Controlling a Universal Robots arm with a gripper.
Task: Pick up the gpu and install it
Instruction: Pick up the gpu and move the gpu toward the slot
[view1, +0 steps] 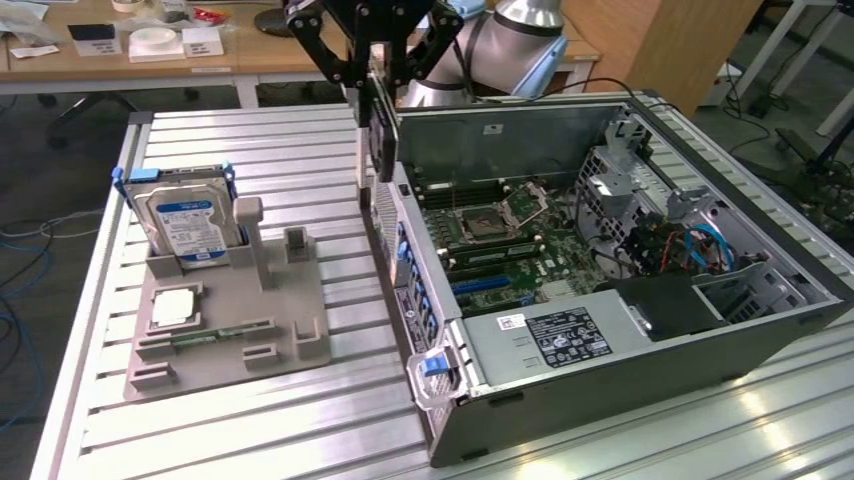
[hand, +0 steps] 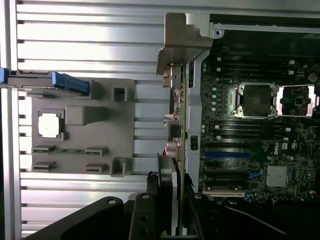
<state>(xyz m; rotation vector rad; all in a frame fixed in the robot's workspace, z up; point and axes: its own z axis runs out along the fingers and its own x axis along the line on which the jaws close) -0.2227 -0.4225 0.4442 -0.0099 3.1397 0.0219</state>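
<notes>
The gpu (view1: 382, 140) hangs on edge in the air, a thin dark card with a pale metal bracket. My gripper (view1: 378, 80) is shut on its top edge. The card hovers over the open computer case (view1: 641, 365), just above the case's wall on the exterior view's left. In the wrist view the gpu (hand: 178, 105) is seen edge-on, running from my gripper (hand: 169, 200) out to its bracket (hand: 182, 40), between the grey parts holder (hand: 82, 127) and the motherboard (hand: 250, 135). The blue expansion slot (hand: 227, 155) lies just inside the case.
The grey parts holder (view1: 227, 320) stands on the ribbed metal table (view1: 254, 430) to the exterior view's left of the case. It carries a hard drive (view1: 187, 225), a processor chip (view1: 174, 308) and a green memory stick (view1: 200, 340). A power supply (view1: 567, 335) fills the case's near end.
</notes>
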